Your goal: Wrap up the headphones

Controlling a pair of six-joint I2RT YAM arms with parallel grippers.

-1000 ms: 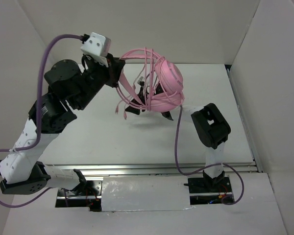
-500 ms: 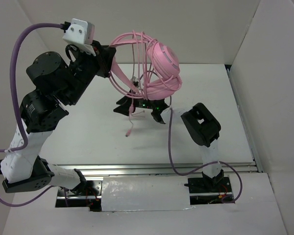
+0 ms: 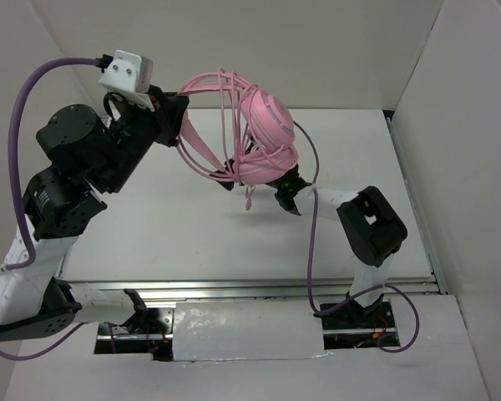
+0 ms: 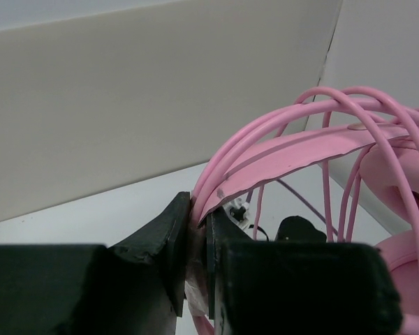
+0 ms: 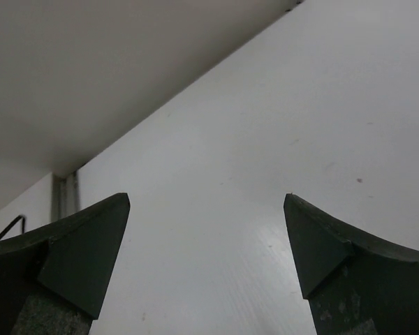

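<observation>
The pink headphones point(image 3: 265, 134) hang in the air above the back of the table, with the pink cord point(image 3: 207, 150) looped several times over the headband and ear cups. The cord's plug end point(image 3: 249, 200) dangles below the cups. My left gripper point(image 3: 181, 113) is shut on the headband point(image 4: 300, 152) together with cord strands; in the left wrist view the left gripper point(image 4: 199, 223) pinches them tightly. My right gripper point(image 3: 289, 195) sits just below and to the right of the ear cups, partly hidden by them. In the right wrist view the right gripper point(image 5: 206, 204) is open wide and empty over the bare table.
White walls point(image 3: 334, 50) close in the back and both sides of the white table point(image 3: 167, 225). Purple robot cables point(image 3: 309, 251) run from each wrist. A metal rail point(image 3: 259, 288) lines the near edge.
My right gripper has risen a little under the headphones. The dangling plug end now hangs shorter, close under the cups. The left arm has shifted slightly left.
</observation>
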